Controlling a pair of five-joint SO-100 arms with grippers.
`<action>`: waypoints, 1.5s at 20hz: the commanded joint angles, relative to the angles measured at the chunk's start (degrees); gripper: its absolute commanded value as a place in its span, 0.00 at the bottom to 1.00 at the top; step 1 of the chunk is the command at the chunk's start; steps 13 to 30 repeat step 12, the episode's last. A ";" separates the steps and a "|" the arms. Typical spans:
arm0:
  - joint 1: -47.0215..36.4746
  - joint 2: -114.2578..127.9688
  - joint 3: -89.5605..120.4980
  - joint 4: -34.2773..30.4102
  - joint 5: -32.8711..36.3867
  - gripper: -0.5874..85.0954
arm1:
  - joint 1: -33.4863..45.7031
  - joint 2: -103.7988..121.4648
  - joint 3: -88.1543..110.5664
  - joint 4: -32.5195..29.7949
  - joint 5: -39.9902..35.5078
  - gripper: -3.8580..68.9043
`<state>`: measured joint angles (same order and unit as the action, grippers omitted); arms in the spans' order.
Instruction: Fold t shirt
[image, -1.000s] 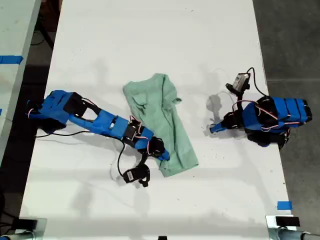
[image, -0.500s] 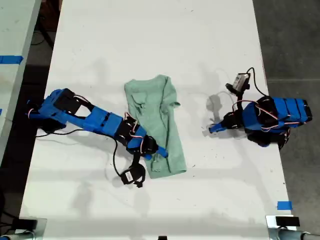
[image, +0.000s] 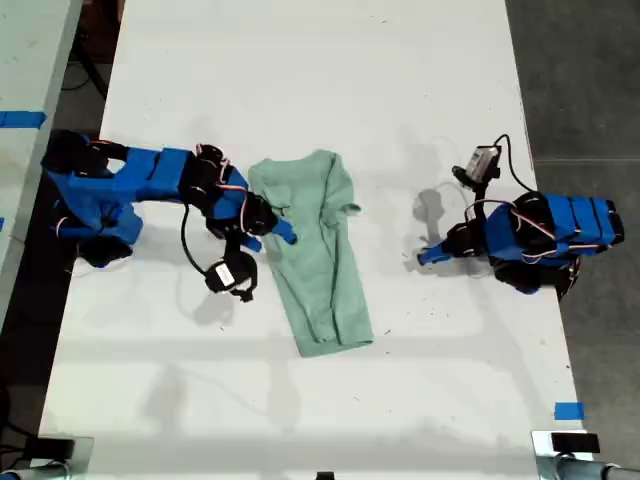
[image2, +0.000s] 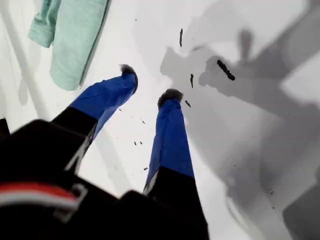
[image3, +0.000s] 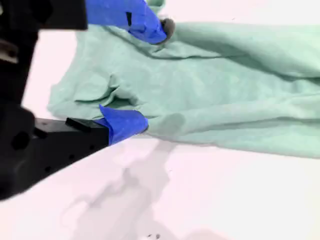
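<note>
The t shirt (image: 315, 250) lies flat on the white table (image: 320, 90), near the table's middle. It is bunched into a long narrow strip. Its long axis runs from the wider, rumpled collar-and-sleeve end, toward the exterior view's top, down to a squared hem end toward that view's bottom, leaning slightly to the exterior view's right as it goes down. A short sleeve sticks out on the side facing the exterior view's right.

My second gripper (image: 272, 232) is at the shirt's upper edge on the exterior view's left side, its blue tip lying over the cloth. The second wrist view shows what the overhead picture does not: my second gripper (image3: 150, 75) is spread wide, one blue finger (image3: 125, 122) at the shirt's near edge and the other above the wrinkled cloth (image3: 210, 95), with folds of fabric between them but not squeezed.

My first gripper (image: 428, 257) sits well apart from the shirt, on the exterior view's right side, pointing toward it over bare table. In the first wrist view my first gripper (image2: 148, 86) is parted, its two blue fingers (image2: 170, 135) holding nothing, with only a corner of the shirt (image2: 70, 35) visible beyond them. That view also shows dark specks on the table surface (image2: 260, 165) that the overhead picture barely shows.
</note>
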<state>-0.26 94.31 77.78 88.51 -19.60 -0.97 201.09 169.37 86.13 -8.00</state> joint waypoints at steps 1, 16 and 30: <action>-5.62 30.06 25.05 -1.41 -1.32 0.24 | -1.14 -0.35 0.09 0.44 -0.26 0.23; 4.48 107.23 77.08 -16.70 -9.05 0.00 | 2.64 -0.35 1.93 -1.67 -3.43 0.26; 4.48 107.23 77.08 -16.70 -9.05 0.00 | 2.64 -0.35 1.93 -1.67 -3.43 0.26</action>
